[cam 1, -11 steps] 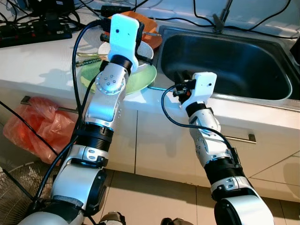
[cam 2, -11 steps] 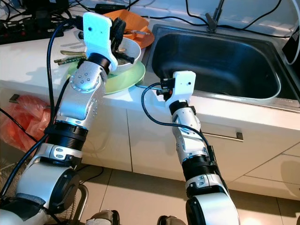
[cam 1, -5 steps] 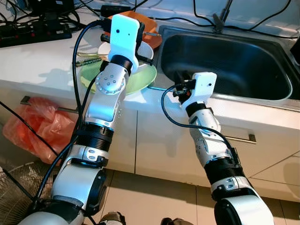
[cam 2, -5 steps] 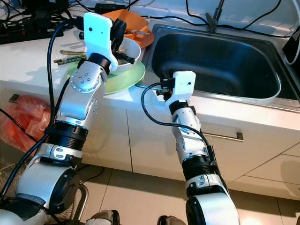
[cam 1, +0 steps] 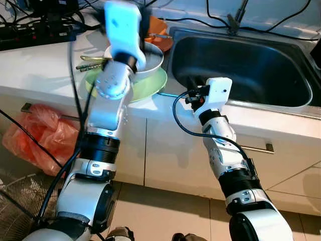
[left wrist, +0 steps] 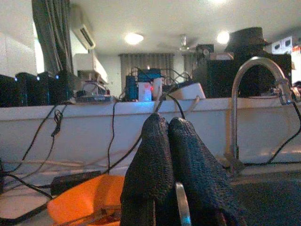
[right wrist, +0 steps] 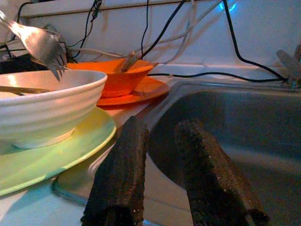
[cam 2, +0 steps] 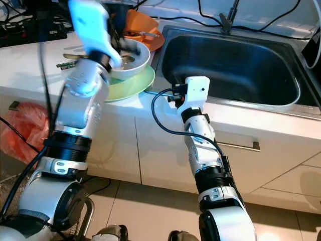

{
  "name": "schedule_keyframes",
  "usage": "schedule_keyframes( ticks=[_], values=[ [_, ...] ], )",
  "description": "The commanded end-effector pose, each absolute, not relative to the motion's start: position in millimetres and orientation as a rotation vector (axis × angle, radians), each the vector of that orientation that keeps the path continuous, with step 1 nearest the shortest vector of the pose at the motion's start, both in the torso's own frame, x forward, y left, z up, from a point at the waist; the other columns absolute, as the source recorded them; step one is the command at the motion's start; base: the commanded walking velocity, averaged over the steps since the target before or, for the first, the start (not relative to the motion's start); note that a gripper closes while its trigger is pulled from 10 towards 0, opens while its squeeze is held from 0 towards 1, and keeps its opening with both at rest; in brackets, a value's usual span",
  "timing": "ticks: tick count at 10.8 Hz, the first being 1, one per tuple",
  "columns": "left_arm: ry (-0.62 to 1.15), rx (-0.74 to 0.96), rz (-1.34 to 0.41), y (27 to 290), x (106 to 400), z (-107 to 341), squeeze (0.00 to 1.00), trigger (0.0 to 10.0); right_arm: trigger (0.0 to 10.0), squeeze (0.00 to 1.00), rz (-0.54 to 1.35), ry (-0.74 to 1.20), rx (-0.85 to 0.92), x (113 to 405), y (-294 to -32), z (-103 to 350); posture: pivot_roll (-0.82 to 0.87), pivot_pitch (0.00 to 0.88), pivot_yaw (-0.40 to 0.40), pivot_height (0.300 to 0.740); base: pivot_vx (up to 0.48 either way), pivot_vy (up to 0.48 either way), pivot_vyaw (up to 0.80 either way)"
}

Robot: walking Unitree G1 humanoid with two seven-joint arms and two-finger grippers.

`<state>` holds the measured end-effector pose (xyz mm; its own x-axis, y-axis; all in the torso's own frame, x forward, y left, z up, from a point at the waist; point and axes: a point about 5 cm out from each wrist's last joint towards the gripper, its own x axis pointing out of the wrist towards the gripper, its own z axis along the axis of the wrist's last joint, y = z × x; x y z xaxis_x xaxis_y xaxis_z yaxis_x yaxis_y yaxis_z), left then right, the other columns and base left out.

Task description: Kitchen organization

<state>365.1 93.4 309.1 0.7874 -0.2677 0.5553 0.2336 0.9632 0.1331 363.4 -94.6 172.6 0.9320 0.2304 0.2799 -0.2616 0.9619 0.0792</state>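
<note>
A white bowl rests on a green plate on the counter left of the sink. My left gripper is raised over the bowl, blurred with motion, and shut on a metal fork. The fork's tines hang just above the bowl's rim, and its handle shows between the pressed fingers. A utensil lies inside the bowl. My right gripper stands open at the sink's front left corner, beside the plate, holding nothing.
An orange bowl on an orange plate sits behind the white bowl. Chopsticks rest on the white bowl's rim, sticking out over the green plate's left edge. Power strips and cables line the back. A red plastic bag hangs below the counter, with a fan on the floor.
My left arm has swung up and to the left, lifting the fork out of the white bowl. The right arm has stayed where it was.
</note>
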Motion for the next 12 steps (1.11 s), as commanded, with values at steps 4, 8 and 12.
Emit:
schedule_keyframes(
  ticks=[4,8,12],
  values=[
    [-0.592,0.061,-0.287,92.9,359.4,295.7,0.0,10.0,10.0,0.0,0.236,-0.283,0.122,364.6,-97.3,174.6,0.07,0.099,-0.054,0.74,0.0,0.0,0.0],
    [-0.758,-0.006,-0.369,85.6,340.3,316.1,0.0,10.0,10.0,0.0,0.23,-0.319,0.138,364.2,-99.0,180.1,0.07,0.096,-0.056,0.74,0.0,0.0,0.0],
    [-0.758,-0.049,-0.508,65.4,335.7,316.4,0.0,10.0,10.0,0.0,0.235,-0.361,0.151,363.2,-97.5,187.0,0.07,0.085,-0.047,0.74,0.0,0.0,0.0]
  ],
)
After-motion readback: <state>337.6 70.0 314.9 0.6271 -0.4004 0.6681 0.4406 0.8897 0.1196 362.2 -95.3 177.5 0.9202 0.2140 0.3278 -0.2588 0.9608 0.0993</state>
